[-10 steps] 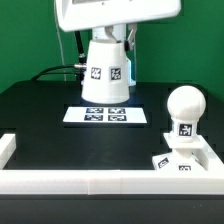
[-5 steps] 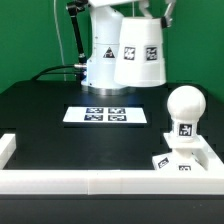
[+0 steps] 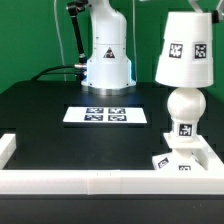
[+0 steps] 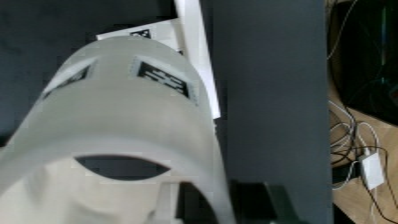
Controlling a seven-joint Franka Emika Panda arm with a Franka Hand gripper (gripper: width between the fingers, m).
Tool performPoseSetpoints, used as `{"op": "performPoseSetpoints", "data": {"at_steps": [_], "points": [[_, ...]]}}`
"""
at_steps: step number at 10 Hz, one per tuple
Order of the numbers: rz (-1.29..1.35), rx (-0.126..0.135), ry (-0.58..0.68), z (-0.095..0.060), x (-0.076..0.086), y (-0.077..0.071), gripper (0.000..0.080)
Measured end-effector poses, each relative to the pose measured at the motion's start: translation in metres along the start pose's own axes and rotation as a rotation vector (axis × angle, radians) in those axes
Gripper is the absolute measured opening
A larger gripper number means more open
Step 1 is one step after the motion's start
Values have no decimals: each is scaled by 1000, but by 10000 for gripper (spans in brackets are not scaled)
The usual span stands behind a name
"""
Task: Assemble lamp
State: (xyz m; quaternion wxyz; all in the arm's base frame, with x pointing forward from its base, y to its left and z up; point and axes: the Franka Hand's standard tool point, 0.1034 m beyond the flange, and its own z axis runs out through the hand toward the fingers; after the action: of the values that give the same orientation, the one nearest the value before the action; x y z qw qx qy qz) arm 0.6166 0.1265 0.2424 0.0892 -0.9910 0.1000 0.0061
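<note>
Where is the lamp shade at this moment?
The shade hangs in the air at the exterior view's upper right, directly above the bulb.

Jaws out of frame, perhaps behind the shade point(image 3: 182, 50); base point(image 3: 184, 160) edge-cropped.

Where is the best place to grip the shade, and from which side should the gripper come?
Probably near the narrow top of the shade, from above. It hangs upright over the bulb, wide mouth down, and its wall tapers upward, so fingers span the top most easily. The wrist view shows a finger flat against the wall, seemingly holding it there already.
</note>
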Motion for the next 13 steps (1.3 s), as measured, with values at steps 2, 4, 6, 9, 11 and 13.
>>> {"op": "performPoseSetpoints", "data": {"at_steps": [2,4,6,9,11,13], "points": [[-11,-7,-13,14,-2,-3,45],[-7,-14,-4,34,-6,5,45],[-6,-22,-8,51,-14,8,45],[-20,-30,2,71,-14,13,45],[-34,-35,5,80,-17,19,45],[-49,-40,3,85,-22,27,45]]}}
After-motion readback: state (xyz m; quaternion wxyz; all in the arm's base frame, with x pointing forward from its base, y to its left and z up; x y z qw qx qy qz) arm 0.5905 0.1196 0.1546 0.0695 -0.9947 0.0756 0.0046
